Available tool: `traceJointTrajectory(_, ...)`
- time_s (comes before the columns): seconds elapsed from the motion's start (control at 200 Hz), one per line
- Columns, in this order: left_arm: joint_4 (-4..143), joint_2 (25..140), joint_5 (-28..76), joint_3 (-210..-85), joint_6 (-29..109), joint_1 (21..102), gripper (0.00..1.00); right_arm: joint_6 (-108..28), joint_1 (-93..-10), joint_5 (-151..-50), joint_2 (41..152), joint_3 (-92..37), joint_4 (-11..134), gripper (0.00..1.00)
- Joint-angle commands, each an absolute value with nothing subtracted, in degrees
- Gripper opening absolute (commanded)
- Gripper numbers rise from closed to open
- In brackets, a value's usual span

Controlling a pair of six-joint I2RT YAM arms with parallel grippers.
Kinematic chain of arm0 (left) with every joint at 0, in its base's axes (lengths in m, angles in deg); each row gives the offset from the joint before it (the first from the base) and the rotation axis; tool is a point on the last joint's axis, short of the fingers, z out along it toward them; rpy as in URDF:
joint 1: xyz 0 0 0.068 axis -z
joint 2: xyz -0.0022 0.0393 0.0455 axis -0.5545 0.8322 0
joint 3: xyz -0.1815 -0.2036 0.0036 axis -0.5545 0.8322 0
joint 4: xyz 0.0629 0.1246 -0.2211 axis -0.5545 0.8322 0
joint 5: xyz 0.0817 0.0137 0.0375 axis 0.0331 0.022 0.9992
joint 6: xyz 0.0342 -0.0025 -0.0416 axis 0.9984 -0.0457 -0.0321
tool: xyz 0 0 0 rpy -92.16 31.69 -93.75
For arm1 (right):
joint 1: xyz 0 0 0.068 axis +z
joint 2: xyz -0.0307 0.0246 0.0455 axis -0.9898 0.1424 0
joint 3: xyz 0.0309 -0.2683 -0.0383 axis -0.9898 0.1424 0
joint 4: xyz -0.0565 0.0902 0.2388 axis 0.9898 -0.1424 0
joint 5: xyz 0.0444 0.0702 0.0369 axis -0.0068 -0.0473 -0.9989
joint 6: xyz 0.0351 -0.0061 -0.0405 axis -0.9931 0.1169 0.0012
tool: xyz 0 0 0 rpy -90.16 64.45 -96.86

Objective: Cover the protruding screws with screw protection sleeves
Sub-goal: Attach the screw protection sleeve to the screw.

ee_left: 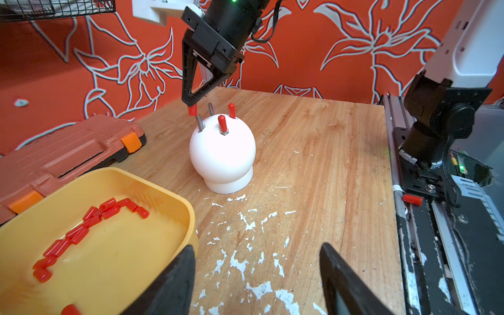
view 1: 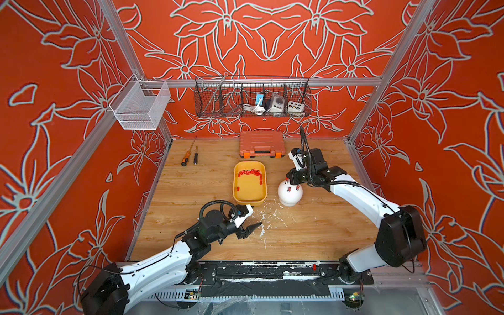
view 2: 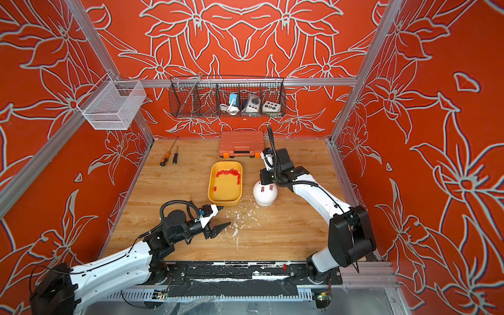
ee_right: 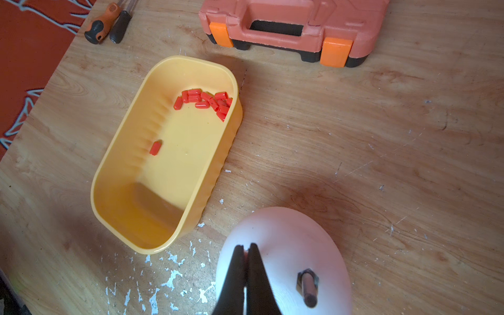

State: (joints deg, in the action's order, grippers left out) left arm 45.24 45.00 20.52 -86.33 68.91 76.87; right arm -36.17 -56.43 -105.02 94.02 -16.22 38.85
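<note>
A white dome (ee_left: 222,152) stands right of the yellow tray (view 1: 249,201). It carries four protruding screws: two wear red sleeves (ee_left: 222,122), two are bare grey studs (ee_left: 200,124). My right gripper (ee_left: 191,103) hangs just above one bare stud, shut on a red screw protection sleeve (ee_left: 192,109). In the right wrist view its fingertips (ee_right: 246,246) meet over the dome, with another bare screw (ee_right: 308,286) beside them. Several loose sleeves (ee_right: 204,101) lie in the tray. My left gripper (view 1: 255,216) is open and empty over the table by the tray's near corner.
An orange tool case (view 1: 261,144) lies at the back, with two screwdrivers (view 1: 188,155) to its left. A black wire basket (view 1: 252,98) and a white mesh basket (view 1: 140,105) hang on the frame. One stray red sleeve (ee_left: 411,199) lies on the front rail.
</note>
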Motion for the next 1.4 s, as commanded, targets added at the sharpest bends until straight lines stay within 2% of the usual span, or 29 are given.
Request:
traceJointTrajectory(0.0,44.7,45.0,19.6,-88.4,69.8,77.2,0.7,-35.0,-56.8,-104.3,94.8,-17.7,36.4,0.0)
traceJointTrajectory(0.801,45.0,45.5,19.3,-88.8,69.8,77.2,0.7,-34.5,-56.6,-104.6,92.5,-20.3,32.4,0.0)
traceJointTrajectory(1.396,45.3,46.3,19.2,-89.2,70.1,77.2,0.7,-33.9,-56.4,-106.0,97.2,-20.3,32.8,0.0)
